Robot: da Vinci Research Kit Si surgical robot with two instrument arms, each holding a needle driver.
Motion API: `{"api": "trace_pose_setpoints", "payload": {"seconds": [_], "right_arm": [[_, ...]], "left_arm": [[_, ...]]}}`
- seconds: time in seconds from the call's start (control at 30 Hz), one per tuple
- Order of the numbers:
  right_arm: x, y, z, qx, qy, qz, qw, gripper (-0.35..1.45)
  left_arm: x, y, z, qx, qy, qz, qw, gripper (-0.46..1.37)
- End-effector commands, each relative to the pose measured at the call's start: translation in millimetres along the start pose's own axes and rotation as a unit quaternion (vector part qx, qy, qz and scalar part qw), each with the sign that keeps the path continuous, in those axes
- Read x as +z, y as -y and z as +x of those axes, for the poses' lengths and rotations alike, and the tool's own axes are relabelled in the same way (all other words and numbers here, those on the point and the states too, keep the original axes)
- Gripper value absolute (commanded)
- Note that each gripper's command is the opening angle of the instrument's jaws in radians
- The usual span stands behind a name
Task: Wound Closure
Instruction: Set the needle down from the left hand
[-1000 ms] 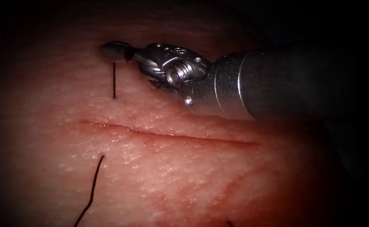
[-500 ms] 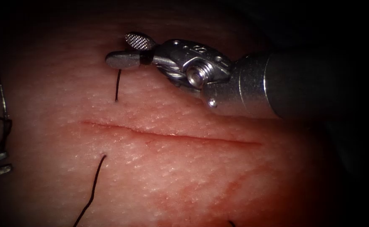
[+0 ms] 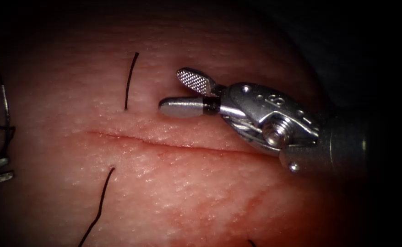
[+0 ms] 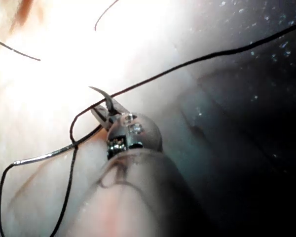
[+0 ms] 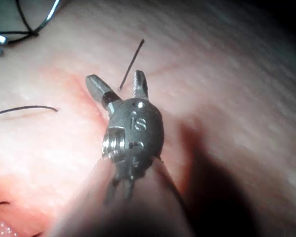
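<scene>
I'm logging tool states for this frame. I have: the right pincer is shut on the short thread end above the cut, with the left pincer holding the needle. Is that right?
Not quite. The right pincer is open and holds nothing; the thread end stands free to its left, above the cut, as the endoscope view shows. The left pincer does hold the needle, near its tip.

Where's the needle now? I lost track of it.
In the left wrist view the needle sits in the left tool, gripped near its pointed end, off the tissue; in the endoscope view that tool is at the left edge.
</scene>
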Motion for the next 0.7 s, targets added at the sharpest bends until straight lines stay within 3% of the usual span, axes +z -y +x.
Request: {"api": "trace_pose_setpoints", "payload": {"seconds": [0.03,0.33,0.7], "right_arm": [[-0.4,0.2,-0.2,-0.003,0.001,0.008,1.000,1.25],[-2.4,1.6,-1.1,-0.014,0.005,0.013,1.000,1.24],[-2.9,3.1,-0.2,-0.031,0.005,0.016,0.999,1.23]], "left_arm": [[0.1,0.5,0.2,0.001,0.000,0.002,1.0000,-0.35],[0.7,4.2,1.5,0.011,-0.003,0.031,0.9995,-0.35],[3.0,6.8,2.0,0.016,-0.007,0.039,0.9991,-0.35]]}}
